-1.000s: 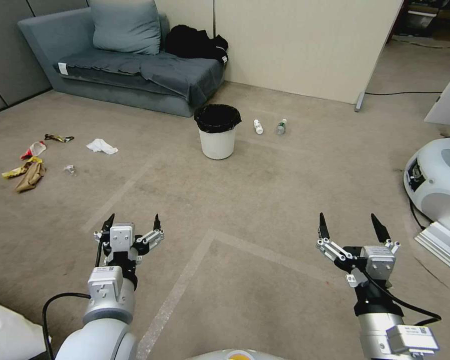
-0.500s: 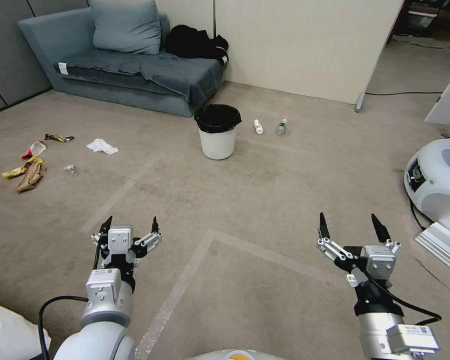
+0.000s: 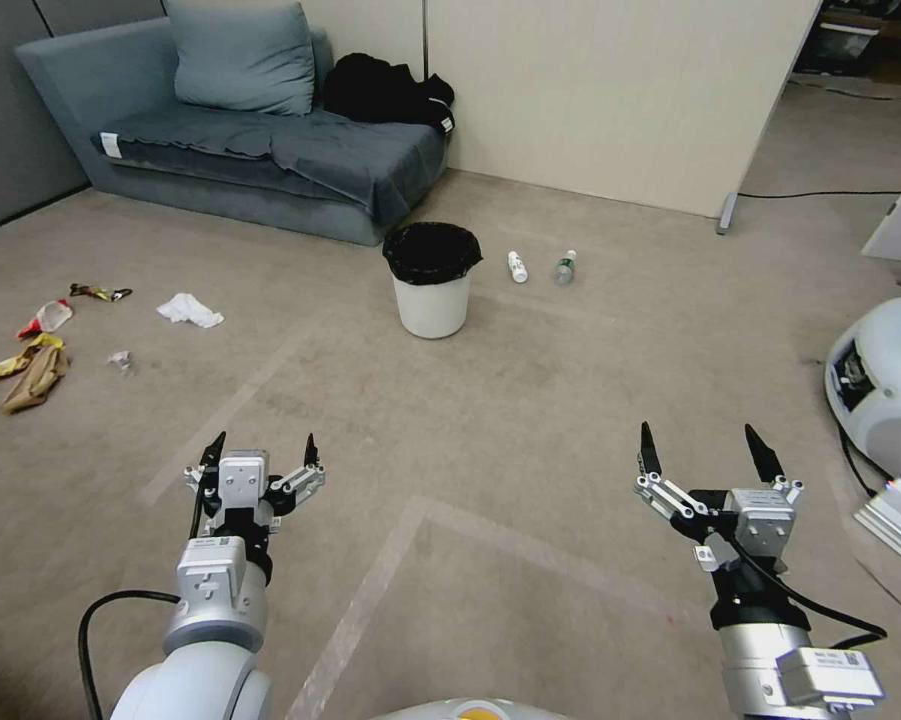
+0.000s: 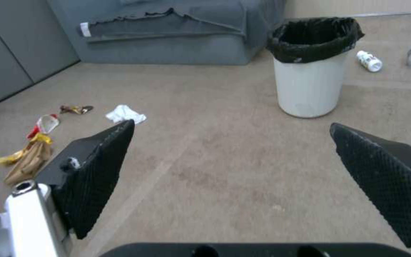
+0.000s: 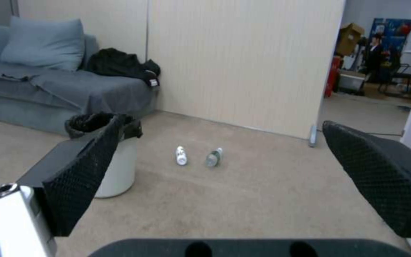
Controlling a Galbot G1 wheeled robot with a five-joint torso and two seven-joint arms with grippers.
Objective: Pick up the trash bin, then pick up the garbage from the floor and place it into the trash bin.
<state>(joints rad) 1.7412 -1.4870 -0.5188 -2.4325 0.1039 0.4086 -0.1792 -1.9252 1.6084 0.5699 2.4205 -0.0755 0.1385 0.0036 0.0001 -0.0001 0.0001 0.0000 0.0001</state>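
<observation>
— How's it holding its arms?
— Both stretched forward and low, side by side, well apart. The left gripper [image 3: 261, 448] points ahead with its two black fingers [image 4: 100, 171] spread wide, nothing between them.
— And the other one?
— The right gripper [image 3: 705, 452] is the same: fingers [image 5: 79, 178] splayed open, empty, wrist level, a black cable looping off the forearm

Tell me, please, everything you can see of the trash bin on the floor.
The trash bin is a small round white tub, plastic by its look, faintly ribbed and slightly tapered, with a black bag liner folded over its rim. It stands upright on the carpet in front of the sofa, two small bottles lying apart beside it. Nothing else touches it.
</observation>
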